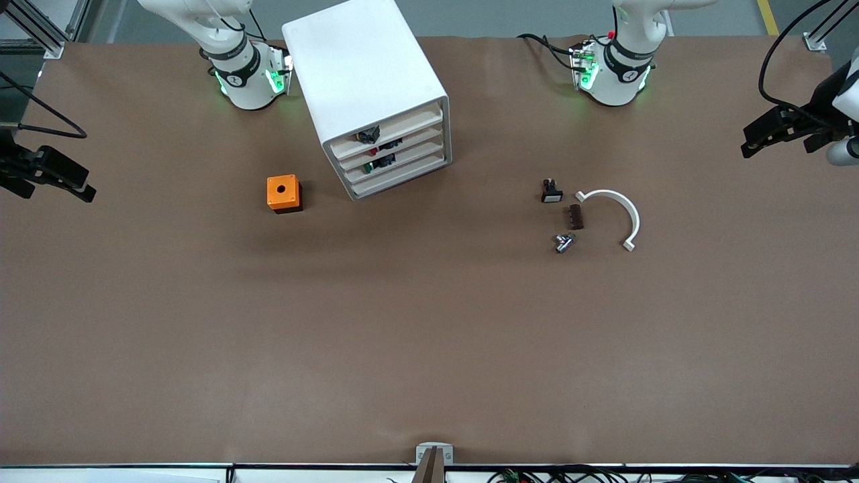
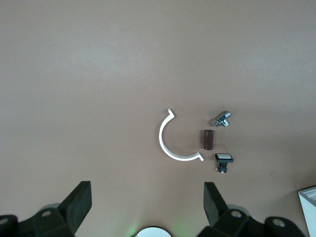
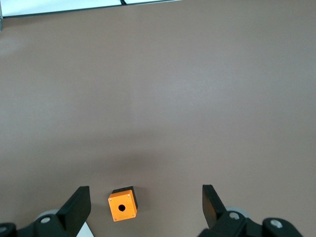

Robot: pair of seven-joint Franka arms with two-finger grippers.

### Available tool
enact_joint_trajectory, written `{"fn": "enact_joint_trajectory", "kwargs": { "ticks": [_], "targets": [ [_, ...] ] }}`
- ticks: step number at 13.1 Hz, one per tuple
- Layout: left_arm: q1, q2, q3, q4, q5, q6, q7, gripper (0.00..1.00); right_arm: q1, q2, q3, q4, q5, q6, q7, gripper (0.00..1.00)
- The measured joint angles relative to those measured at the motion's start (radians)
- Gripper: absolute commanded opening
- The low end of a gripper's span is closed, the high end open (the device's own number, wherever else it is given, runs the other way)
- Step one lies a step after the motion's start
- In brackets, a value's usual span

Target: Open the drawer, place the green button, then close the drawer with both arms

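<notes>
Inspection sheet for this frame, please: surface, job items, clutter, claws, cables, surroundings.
Surface: brown table, no spills seen.
Job's things: drawer pushed in; green button apparently inside it.
Clutter: orange box, black switch, brown block, silver part, white arc.
Claws: left claw open over the table's left-arm end; right claw open over its right-arm end; both wait.
Cables: black cable by the left arm's base.
Surroundings: metal frame at a corner.

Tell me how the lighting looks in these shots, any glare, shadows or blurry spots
Front view: even, soft light, with faint broad shadows on the brown table and green glow at both arm bases. Left wrist view: the small parts look sharp, the open left gripper dark and soft-edged. Right wrist view: a dim shadow band above the orange box, the open right gripper also soft; no strong glare anywhere.
</notes>
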Motion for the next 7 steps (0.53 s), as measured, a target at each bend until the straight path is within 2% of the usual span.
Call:
{"fn": "enact_joint_trajectory", "kwargs": {
  "ticks": [7],
  "targets": [
    [-0.006,0.008,-0.003,0.003,0.0,0.009,0.003,1.0,0.0,0.0,0.0,0.0,0.0,-0.001,0.0,1.0]
  ]
}}
